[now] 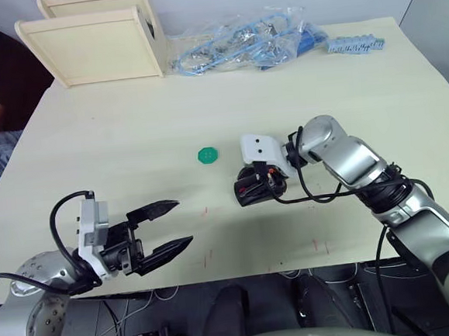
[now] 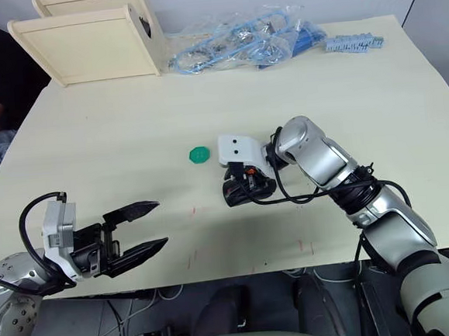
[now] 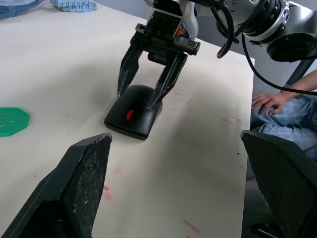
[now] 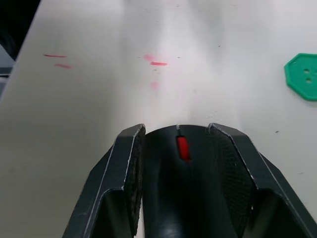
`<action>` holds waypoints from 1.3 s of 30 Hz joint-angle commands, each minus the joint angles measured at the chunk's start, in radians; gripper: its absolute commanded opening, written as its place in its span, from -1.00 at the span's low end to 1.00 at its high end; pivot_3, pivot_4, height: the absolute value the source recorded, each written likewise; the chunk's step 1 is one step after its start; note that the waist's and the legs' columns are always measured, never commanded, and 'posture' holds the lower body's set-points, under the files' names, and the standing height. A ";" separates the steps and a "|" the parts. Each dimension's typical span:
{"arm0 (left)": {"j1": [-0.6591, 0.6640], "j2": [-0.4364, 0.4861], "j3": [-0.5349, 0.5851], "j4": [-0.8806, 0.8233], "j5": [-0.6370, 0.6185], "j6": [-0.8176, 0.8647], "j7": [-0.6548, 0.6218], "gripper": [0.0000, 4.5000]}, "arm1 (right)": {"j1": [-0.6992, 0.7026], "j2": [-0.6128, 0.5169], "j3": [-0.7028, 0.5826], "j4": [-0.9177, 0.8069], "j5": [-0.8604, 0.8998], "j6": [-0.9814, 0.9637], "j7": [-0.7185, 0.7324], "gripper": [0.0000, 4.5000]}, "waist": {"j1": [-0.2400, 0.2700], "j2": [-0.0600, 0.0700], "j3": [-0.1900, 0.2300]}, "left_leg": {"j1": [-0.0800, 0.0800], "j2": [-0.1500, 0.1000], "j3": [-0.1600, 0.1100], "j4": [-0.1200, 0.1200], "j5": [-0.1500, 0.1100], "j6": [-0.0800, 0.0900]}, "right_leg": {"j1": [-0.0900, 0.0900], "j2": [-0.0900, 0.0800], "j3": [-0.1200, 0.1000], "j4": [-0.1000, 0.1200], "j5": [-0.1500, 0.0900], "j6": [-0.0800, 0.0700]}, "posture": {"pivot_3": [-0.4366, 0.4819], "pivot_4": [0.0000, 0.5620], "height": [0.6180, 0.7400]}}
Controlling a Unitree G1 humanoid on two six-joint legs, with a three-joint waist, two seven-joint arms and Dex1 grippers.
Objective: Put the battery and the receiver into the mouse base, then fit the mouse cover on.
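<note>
Right now the right hand (image 3: 146,94) is down on the tabletop (image 1: 128,129) near its middle, its two black fingers (image 4: 126,168) set against either side of a single black mouse (image 3: 132,110). From the left wrist view the mouse looks closed, smooth on top with one small red mark at the scroll slot; whether that top is the mouse cover already seated on the mouse base, I cannot tell for sure. The fingers sit close to its flanks, touching or very nearly so.

Over on the near left, the left hand (image 1: 161,234) hangs just above the tabletop edge, two fingers spread wide with nothing between them, well apart from the mouse.

One green scalloped disc (image 1: 208,155) lies flat just beside the mouse, on the robot's left of it. At the far edge: one pale wooden box (image 1: 93,34), one clear bag of blue parts (image 1: 238,46), and one blue ridged strip (image 1: 355,45) beside the bag. A few red marks (image 4: 157,63) dot the tabletop near the front. A person's hand (image 3: 270,101) rests on a denim-covered leg past the tabletop's edge.
</note>
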State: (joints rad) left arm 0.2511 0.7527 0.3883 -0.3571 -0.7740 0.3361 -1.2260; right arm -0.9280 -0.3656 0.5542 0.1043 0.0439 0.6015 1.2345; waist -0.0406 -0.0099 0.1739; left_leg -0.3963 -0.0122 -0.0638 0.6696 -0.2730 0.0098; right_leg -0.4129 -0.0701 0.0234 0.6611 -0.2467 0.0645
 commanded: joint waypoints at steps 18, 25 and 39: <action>0.010 -0.005 0.020 -0.017 -0.002 -0.015 0.004 1.00 | -0.062 0.083 0.036 0.086 -0.061 0.017 -0.023 -0.05 | 0.000 0.000 0.000 | 0.000 0.000 0.000 0.000 0.000 0.000 | 0.000 0.000 0.000 0.000 0.000 0.000 | -0.05 -0.47 1.00; 0.010 -0.006 0.019 -0.017 -0.002 -0.014 0.004 1.00 | -0.059 0.093 0.046 0.108 -0.077 0.027 -0.020 -0.05 | -0.001 0.000 0.000 | 0.000 0.000 0.000 0.000 0.000 0.000 | 0.000 0.000 0.000 0.000 0.000 0.000 | -0.05 -0.47 1.00; 0.015 -0.011 0.011 -0.028 0.000 -0.014 0.012 1.00 | -0.046 0.086 0.109 0.157 -0.133 0.047 -0.010 -0.05 | 0.000 0.000 0.000 | 0.000 0.000 0.000 0.000 0.000 0.000 | 0.000 0.000 0.000 0.000 0.000 0.000 | -0.05 -0.47 1.00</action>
State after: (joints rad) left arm 0.2664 0.7424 0.3879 -0.3575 -0.7684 0.3360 -1.2145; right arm -0.9757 -0.2693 0.6326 0.2394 -0.0708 0.6428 1.2155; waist -0.0407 -0.0096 0.1740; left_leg -0.3961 -0.0127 -0.0643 0.6692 -0.2727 0.0093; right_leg -0.4130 -0.0700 0.0230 0.6612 -0.2467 0.0643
